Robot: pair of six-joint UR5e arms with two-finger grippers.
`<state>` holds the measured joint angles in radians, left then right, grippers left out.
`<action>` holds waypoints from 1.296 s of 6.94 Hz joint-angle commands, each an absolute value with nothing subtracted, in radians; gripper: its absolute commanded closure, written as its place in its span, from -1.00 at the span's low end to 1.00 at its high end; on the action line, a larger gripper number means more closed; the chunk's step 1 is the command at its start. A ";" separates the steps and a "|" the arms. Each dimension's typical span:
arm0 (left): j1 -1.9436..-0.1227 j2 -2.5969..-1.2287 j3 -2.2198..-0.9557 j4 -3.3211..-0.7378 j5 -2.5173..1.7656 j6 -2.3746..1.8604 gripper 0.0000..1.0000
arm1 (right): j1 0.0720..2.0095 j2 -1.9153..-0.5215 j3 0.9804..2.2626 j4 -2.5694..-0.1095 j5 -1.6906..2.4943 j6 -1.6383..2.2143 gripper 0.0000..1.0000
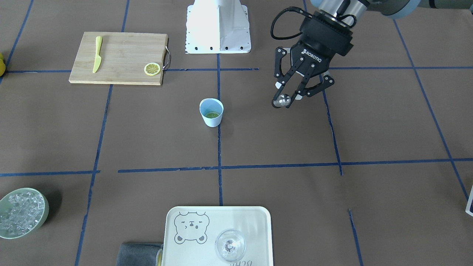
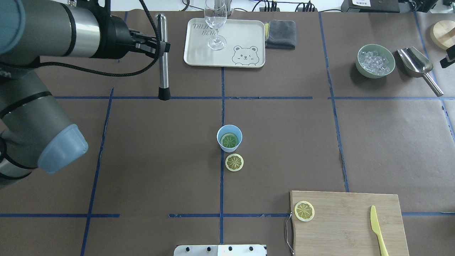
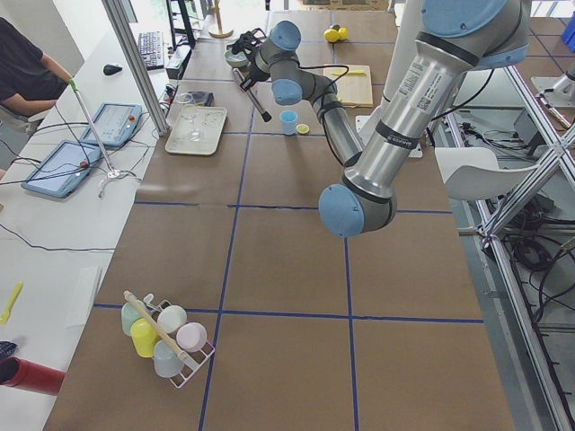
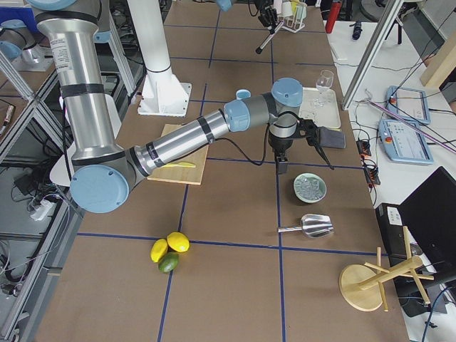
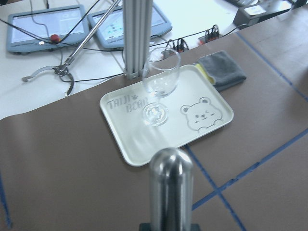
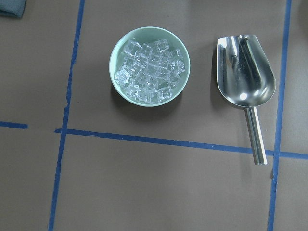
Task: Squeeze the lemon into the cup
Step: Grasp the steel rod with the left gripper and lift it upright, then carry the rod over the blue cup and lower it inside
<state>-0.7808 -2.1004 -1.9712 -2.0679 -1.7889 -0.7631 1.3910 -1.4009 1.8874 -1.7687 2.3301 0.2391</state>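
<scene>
The light-blue cup (image 2: 239,137) (image 1: 212,121) stands near the table's middle with a lemon slice (image 2: 229,140) lying flat inside it. A second lemon slice (image 2: 234,162) lies on the table against the cup's near side. A third (image 2: 304,210) (image 1: 152,69) rests on the cutting board. My left gripper (image 2: 161,45) (image 1: 286,99) hovers well to the left of and beyond the cup, shut on a steel rod (image 2: 163,71) (image 5: 171,187). My right gripper (image 4: 281,168) hangs high beside the ice bowl; it is open.
A wooden cutting board (image 2: 348,227) with a yellow knife (image 2: 377,227) sits at the near right. At the far edge are a tray (image 2: 245,39) with a stemmed glass (image 2: 215,21) and a grey cloth (image 2: 280,33). Far right: an ice bowl (image 2: 375,75) and a metal scoop (image 2: 416,62).
</scene>
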 commanded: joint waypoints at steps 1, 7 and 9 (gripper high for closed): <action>-0.627 -2.092 -1.950 -2.244 -1.569 -0.863 1.00 | 1.400 -1.414 1.890 -1.769 2.333 0.238 -1.00; -0.368 -2.112 -1.882 -2.338 -1.060 -0.876 1.00 | 1.413 -1.447 1.890 -1.769 2.335 0.238 -1.00; -0.329 -2.144 -1.826 -2.339 -1.058 -0.877 1.00 | 1.420 -1.451 1.890 -1.769 2.335 0.238 -1.00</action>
